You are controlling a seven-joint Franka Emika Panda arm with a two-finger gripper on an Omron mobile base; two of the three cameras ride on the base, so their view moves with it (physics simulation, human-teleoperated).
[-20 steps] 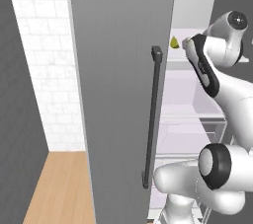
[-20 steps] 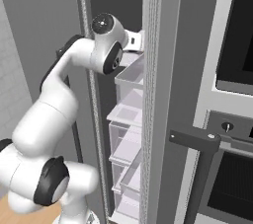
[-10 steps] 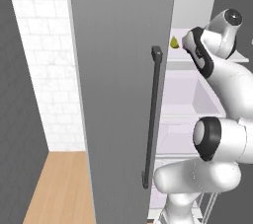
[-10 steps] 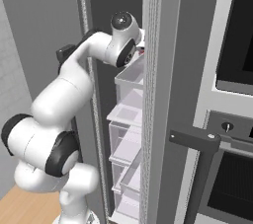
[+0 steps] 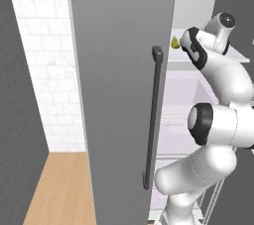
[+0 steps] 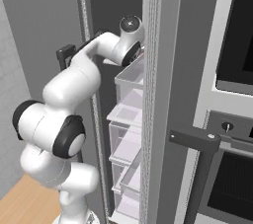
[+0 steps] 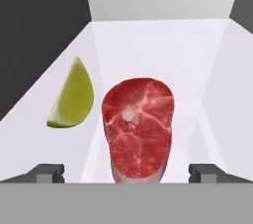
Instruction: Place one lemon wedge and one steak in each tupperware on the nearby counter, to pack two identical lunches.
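Inside the fridge, on a pale shelf, the gripper hangs wide open over a steak, lemon wedge just left.

The arm is glossy white, built of thick rounded segments that swell into bulbous housings at each bend. Dark, near-black rings and round caps mark the joints: one large black disc sits on the side of the elbow housing in the left base view, another on the low housing in the right base view. The topmost joint ends in a round grey cap with a small pale mark at its centre. A black band wraps the wrist section. No cables or screws can be made out. In the hand view, the gripper shows two small, dark grey, blocky fingertips.
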